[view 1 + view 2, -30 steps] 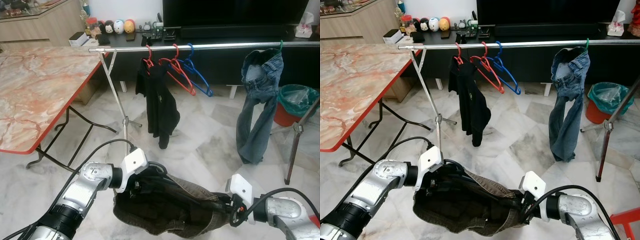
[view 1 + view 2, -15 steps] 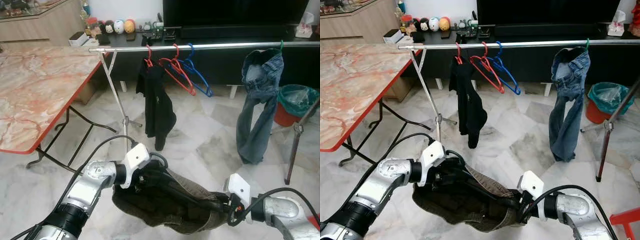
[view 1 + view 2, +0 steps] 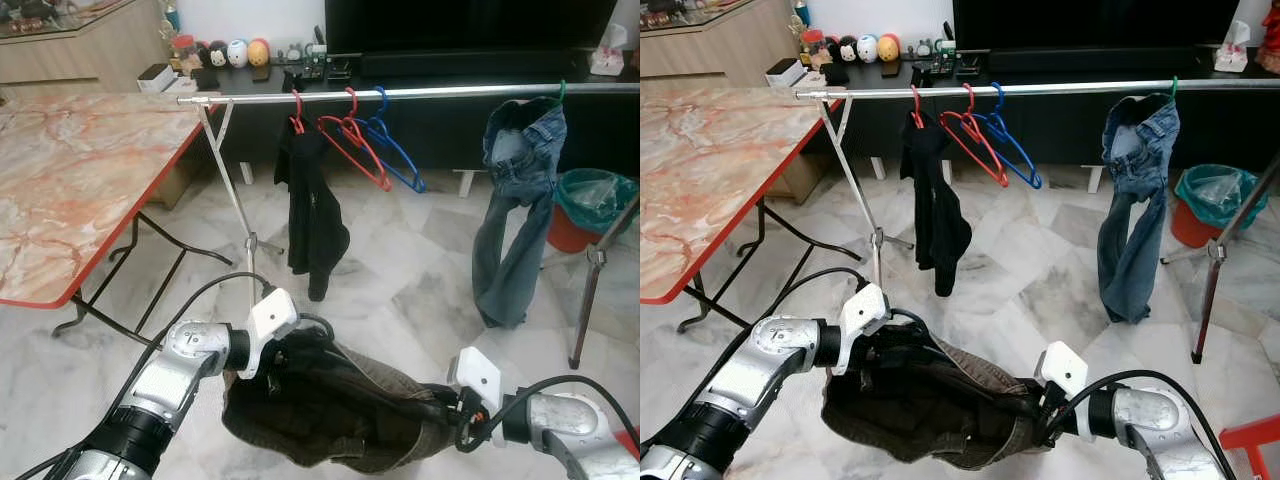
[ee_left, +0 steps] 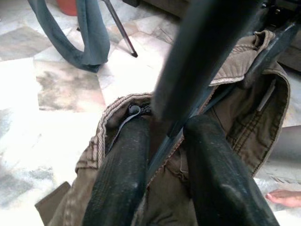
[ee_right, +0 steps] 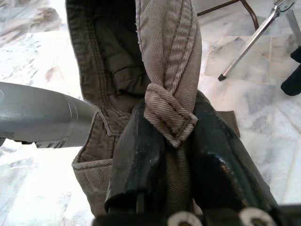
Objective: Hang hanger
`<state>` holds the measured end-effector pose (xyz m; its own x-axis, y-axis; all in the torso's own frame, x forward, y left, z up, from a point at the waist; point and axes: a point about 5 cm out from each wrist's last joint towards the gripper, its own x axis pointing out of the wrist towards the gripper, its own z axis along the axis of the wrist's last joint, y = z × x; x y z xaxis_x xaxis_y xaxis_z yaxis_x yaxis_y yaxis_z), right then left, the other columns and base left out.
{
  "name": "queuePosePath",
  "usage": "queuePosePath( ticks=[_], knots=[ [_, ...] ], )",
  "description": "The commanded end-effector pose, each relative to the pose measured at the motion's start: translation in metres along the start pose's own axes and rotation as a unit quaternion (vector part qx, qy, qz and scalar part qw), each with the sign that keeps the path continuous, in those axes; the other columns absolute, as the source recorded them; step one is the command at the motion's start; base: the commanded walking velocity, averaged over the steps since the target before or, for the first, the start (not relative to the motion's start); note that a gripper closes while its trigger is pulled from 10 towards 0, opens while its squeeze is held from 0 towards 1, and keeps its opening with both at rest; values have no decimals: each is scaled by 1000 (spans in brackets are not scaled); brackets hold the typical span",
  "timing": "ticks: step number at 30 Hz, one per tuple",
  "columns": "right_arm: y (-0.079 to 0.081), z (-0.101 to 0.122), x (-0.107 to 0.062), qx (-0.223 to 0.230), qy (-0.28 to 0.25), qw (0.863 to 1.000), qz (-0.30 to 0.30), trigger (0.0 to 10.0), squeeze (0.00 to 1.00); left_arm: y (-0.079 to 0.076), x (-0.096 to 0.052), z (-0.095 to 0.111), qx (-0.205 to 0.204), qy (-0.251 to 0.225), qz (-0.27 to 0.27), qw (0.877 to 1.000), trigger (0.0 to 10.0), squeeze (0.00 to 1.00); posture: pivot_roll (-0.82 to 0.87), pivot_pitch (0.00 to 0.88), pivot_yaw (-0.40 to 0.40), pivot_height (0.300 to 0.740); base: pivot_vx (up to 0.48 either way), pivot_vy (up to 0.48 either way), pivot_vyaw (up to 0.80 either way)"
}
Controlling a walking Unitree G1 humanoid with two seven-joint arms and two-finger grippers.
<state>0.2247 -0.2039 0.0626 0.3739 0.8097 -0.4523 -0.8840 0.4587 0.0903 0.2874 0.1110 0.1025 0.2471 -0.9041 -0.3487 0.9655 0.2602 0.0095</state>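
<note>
The olive trousers (image 3: 340,410), apparently on a dark hanger (image 4: 197,108), hang low, well short of the rail (image 3: 420,93). Left gripper (image 4: 162,155) pinches the hanger; right gripper (image 5: 171,141) pinches the waistband. Risk: uneven lifting slides fabric off.

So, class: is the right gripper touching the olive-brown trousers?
Touching. The right wrist view shows the right gripper shut on a waistband fold of the olive-brown trousers, cloth pinched between its black fingers.
</note>
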Motion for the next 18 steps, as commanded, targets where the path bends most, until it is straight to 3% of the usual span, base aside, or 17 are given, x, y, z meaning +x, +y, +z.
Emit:
queuePosePath(
  ticks=[1, 18],
  knots=[
    [-1, 22, 7, -28, -47, 998, 11, 10000, 0, -6, 3, -2, -9, 2, -22, 1000, 0, 0, 65, 47, 110, 740, 0, 0, 0],
    [-5, 23, 8, -33, -48, 998, 1, 10000, 0, -8, 4, -2, -8, 1, -27, 1000, 0, 0, 65, 46, 107, 740, 0, 0, 0]
  ],
)
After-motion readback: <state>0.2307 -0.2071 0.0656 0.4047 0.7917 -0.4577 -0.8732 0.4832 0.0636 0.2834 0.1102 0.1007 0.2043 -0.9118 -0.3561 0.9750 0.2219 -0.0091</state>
